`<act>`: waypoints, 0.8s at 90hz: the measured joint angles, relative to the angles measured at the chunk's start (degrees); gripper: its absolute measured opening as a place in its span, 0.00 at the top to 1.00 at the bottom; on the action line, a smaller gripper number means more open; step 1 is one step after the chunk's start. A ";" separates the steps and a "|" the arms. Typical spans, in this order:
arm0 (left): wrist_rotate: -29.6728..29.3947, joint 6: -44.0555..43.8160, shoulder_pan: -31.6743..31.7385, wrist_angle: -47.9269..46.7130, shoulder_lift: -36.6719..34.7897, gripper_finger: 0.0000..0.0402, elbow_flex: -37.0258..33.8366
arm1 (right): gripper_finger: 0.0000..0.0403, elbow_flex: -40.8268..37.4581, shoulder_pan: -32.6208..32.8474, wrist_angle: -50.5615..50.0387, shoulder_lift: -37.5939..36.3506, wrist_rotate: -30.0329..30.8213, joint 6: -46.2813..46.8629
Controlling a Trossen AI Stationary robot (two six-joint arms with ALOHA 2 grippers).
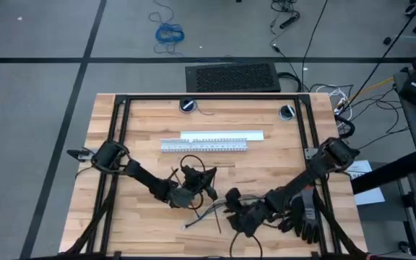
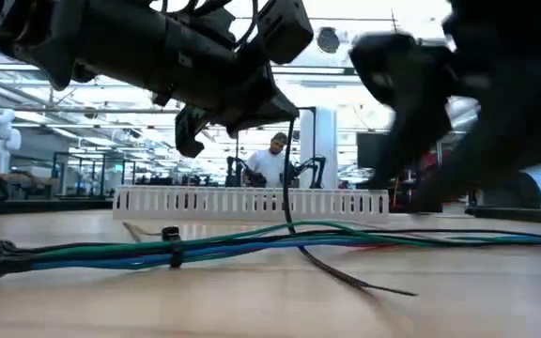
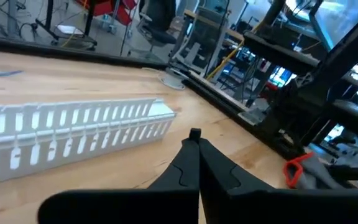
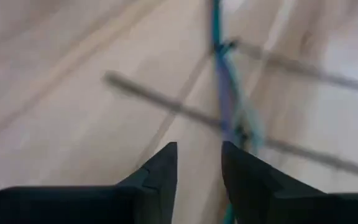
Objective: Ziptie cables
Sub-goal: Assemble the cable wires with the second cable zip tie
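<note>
The cables (image 2: 252, 242), a slim bundle of blue, grey and green wires, lie along the table near its front middle (image 1: 206, 214). One ziptie band (image 2: 171, 235) is wrapped around them. My left gripper (image 3: 194, 134) hovers above the bundle (image 1: 197, 189), shut on a second dark ziptie (image 2: 289, 178) that hangs down from it. My right gripper (image 4: 199, 155) is open just above the bundle (image 4: 224, 93), right of the left gripper (image 1: 231, 198). Thin dark strips (image 4: 166, 102) cross the wires beneath it. My left gripper pinches the ziptie's upper end (image 3: 194, 132) between the tips of its two fingers. The strip hangs below the fingers, passes the cables, and its free tail (image 2: 364, 284) lies on the table toward the near edge.
A white slotted duct (image 1: 204, 146) lies across the table's middle behind the cables, with a second white strip (image 1: 222, 135) beyond it. A black glove-like object (image 1: 305, 220) rests near the right front. A person stands in the room behind (image 2: 272, 160).
</note>
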 joint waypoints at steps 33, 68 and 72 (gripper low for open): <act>5.64 -8.72 -2.32 -11.56 -0.04 1.00 0.00 | 0.71 0.26 4.37 10.24 6.76 0.85 -0.19; 2.95 -10.18 -6.60 -11.56 2.36 1.00 6.64 | 0.71 -0.02 8.92 8.42 0.65 -7.17 3.24; 2.92 -10.46 -7.03 -11.44 2.78 1.00 7.38 | 0.72 -0.05 9.12 8.37 0.74 -6.77 3.60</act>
